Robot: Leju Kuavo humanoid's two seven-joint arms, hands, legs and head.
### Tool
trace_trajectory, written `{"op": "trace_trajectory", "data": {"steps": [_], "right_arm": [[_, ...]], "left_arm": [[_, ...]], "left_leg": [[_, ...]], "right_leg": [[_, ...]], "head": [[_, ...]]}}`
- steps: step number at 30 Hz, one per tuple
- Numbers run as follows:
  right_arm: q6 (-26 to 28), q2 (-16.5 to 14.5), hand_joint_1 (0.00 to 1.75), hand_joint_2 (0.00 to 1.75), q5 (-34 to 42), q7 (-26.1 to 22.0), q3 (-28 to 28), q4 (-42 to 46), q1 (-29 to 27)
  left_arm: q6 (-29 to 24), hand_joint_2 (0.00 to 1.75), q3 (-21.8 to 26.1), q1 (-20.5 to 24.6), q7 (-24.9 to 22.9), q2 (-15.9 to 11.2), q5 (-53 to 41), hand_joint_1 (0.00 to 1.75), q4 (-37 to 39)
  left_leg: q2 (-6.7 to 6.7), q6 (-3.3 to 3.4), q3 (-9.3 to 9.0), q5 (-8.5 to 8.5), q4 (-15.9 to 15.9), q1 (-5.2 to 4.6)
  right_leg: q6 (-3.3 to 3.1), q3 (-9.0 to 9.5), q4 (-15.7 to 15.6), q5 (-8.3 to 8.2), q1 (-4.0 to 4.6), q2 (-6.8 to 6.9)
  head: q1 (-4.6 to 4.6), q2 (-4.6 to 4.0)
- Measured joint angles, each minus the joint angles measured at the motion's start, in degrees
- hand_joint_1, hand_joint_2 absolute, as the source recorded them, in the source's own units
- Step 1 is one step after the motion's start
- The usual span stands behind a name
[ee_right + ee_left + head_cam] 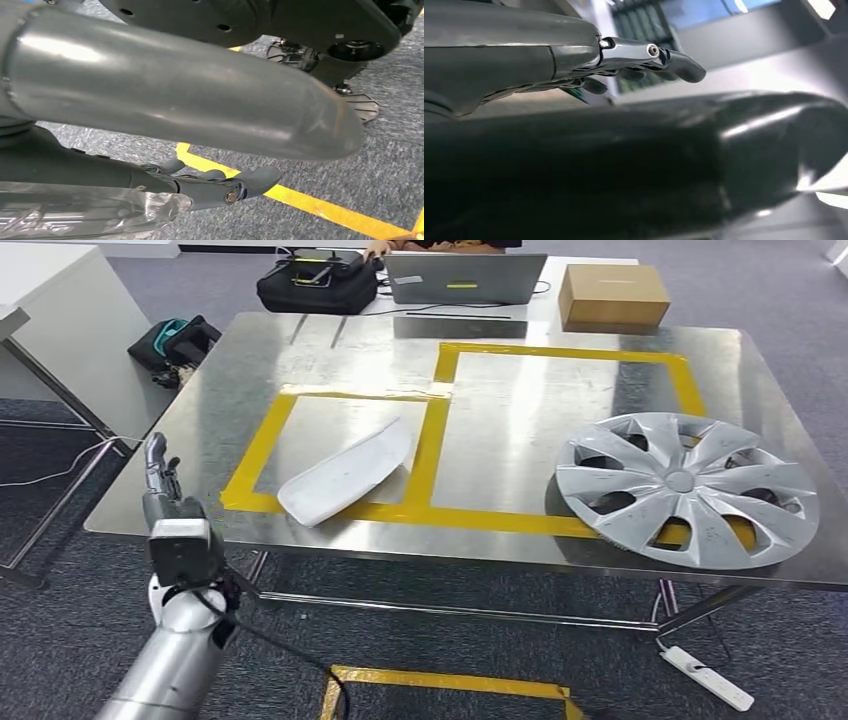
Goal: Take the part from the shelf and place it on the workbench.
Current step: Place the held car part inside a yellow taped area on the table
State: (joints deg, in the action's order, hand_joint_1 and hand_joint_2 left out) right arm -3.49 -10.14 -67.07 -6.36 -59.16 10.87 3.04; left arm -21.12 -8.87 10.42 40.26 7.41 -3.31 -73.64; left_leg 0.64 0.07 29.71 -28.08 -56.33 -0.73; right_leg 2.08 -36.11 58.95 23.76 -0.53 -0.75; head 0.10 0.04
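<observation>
Two parts on bench (300, 350): white panel (345, 480) to the right of left hand (160, 485), hubcap (688, 500) well apart. Left fingers extended, holding nothing. Right hand (210, 182) hanging over floor, fingers loosely extended, empty. Placement judged done; next, withdraw left arm.

1 hubcap (688, 486), 1 white panel (345, 476)
</observation>
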Motion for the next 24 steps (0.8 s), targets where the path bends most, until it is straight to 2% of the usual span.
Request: {"op": "trace_trajectory", "data": {"steps": [3,6,10,14,15,16,17,19,20,21,22,23,24], "right_arm": [[0.1,0.02,0.0,0.0,0.54,-0.98,-0.64,0.01,0.05],[0.21,0.02,0.0,0.0,0.61,-1.28,-1.15,0.01,0.13],[0.42,0.02,0.0,0.0,0.55,-1.16,-1.35,0.01,0.3],[0.28,0.05,0.0,0.0,0.94,-1.33,-1.66,0.01,0.52],[0.27,0.1,0.0,0.0,1.0,-1.39,-1.71,0.01,0.57],[0.27,0.16,0.0,0.0,1.05,-1.45,-1.79,0.01,0.62],[0.27,0.21,0.0,0.0,1.08,-1.51,-1.89,0.01,0.68],[0.27,0.24,0.0,0.0,0.99,-1.6,-2.03,0.01,0.76],[0.27,0.27,0.0,0.0,0.92,-1.62,-2.07,0.01,0.75],[0.3,0.31,0.0,0.0,0.86,-1.62,-2.1,0.01,0.74],[0.34,0.39,0.0,0.0,0.82,-1.63,-2.14,0.01,0.74],[0.38,0.47,0.0,0.0,0.82,-1.63,-2.19,0.01,0.79],[0.43,0.52,0.0,0.0,0.8,-1.64,-2.24,0.01,0.89]], "left_arm": [[5.48,0.0,-2.16,-6.96,0.05,-2.05,0.68,0.0,-12.2],[6.79,0.0,-3.07,-11.42,0.05,-3.45,0.72,0.0,-20.38],[10.49,0.0,-3.05,-14.96,0.05,-4.33,2.19,0.0,-26.32],[13.98,0.0,-2.02,-17.45,0.05,-4.32,3.48,0.0,-29.43],[14.27,0.0,-1.84,-17.73,0.05,-4.29,3.6,0.0,-29.93],[14.49,0.0,-1.67,-17.98,0.05,-4.23,3.67,0.0,-30.35],[14.66,0.0,-1.48,-18.3,0.05,-4.18,3.61,0.0,-30.66],[14.85,0.0,-0.95,-19.14,0.04,-4.09,3.25,0.0,-31.04],[14.87,0.0,-0.67,-19.56,0.04,-4.08,3.03,0.0,-31.14],[14.89,0.0,-0.44,-19.87,0.03,-4.08,2.9,0.0,-31.22],[14.9,0.0,-0.26,-20.09,0.03,-4.08,2.81,0.0,-31.28],[14.9,0.0,-0.16,-20.23,0.03,-4.08,2.77,0.0,-31.36],[14.9,0.0,-0.08,-20.32,0.03,-4.08,2.74,0.0,-31.47]], "left_leg": [[0.0,0.08,0.0,-0.08,-0.02,-0.04],[0.01,0.3,0.0,-0.21,-0.08,-0.17],[0.01,0.7,0.0,-0.28,-0.19,-0.46],[-0.06,1.46,-0.14,0.29,0.19,-0.53],[-0.12,1.7,-0.25,0.68,0.52,-0.31],[-0.19,1.9,-0.33,1.07,0.84,-0.05],[-0.26,2.0,-0.37,1.32,1.0,0.15],[-0.38,2.09,-0.23,1.4,1.0,0.28],[-0.44,2.05,-0.21,1.41,0.98,0.31],[-0.48,1.97,-0.19,1.42,0.96,0.38],[-0.48,1.81,-0.21,1.41,0.92,0.51],[-0.47,1.57,-0.23,1.35,0.81,0.68],[-0.45,1.2,-0.2,1.27,0.67,0.8]], "right_leg": [[0.02,0.02,-0.05,0.05,-0.03,0.01],[0.15,0.09,-0.17,0.02,-0.17,0.04],[0.51,0.15,-0.18,-0.06,-0.49,0.05],[1.21,0.22,-0.46,-0.28,-0.68,0.05],[1.39,-0.02,-0.01,0.28,-0.58,0.1],[1.54,-0.65,1.52,1.51,-0.49,0.16],[1.65,-1.79,4.36,3.44,-0.48,0.23],[1.88,-4.6,12.06,7.51,-0.52,0.29],[1.99,-5.43,14.72,8.42,-0.57,0.31],[2.1,-5.28,15.22,8.16,-0.59,0.33],[2.19,-4.0,13.39,6.87,-0.65,0.36],[2.33,-1.74,9.55,5.01,-0.74,0.43],[2.5,0.63,5.46,3.95,-0.77,0.44]], "head": [[0.01,0.0],[-0.01,0.0],[-0.02,0.0],[-0.04,0.0],[0.02,0.0],[0.13,0.0],[0.25,0.0],[0.41,0.0],[0.4,0.0],[0.4,0.0],[0.4,0.0],[0.4,0.0],[0.44,0.0]]}}
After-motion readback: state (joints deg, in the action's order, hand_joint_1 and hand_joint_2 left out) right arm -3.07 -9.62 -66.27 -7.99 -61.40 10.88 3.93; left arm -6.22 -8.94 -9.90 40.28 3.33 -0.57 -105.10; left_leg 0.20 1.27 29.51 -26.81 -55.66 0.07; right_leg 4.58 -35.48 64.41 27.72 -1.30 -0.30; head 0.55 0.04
